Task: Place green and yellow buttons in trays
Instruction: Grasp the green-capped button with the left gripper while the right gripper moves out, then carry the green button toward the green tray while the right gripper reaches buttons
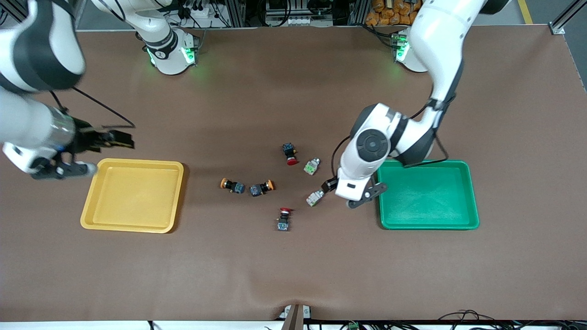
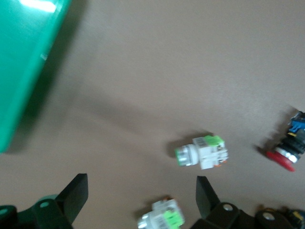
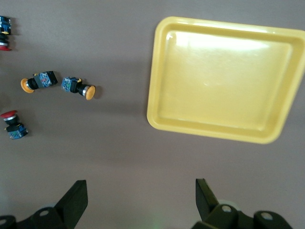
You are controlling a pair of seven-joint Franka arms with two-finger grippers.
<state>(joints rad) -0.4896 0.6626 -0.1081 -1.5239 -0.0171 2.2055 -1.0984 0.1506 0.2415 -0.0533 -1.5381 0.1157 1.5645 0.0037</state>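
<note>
Two green buttons lie on the table: one [image 1: 314, 198] just beside my left gripper [image 1: 352, 190], one [image 1: 311, 166] farther from the front camera. The left gripper is open and empty, low over the table between these buttons and the green tray [image 1: 431, 197]. In the left wrist view the closer green button [image 2: 162, 218] sits between the open fingers [image 2: 76, 195], the other [image 2: 202, 152] lies ahead. Two yellow buttons [image 1: 233, 185] [image 1: 261, 187] lie side by side mid-table. My right gripper [image 1: 112, 156] is open and empty over the table beside the empty yellow tray [image 1: 133, 195].
Two red-capped black-and-blue switches lie near the buttons, one [image 1: 290, 153] farther from the front camera, one [image 1: 284, 219] nearer. The right wrist view shows the yellow tray [image 3: 224, 78], both yellow buttons [image 3: 38, 82] [image 3: 78, 87] and a red switch [image 3: 13, 125].
</note>
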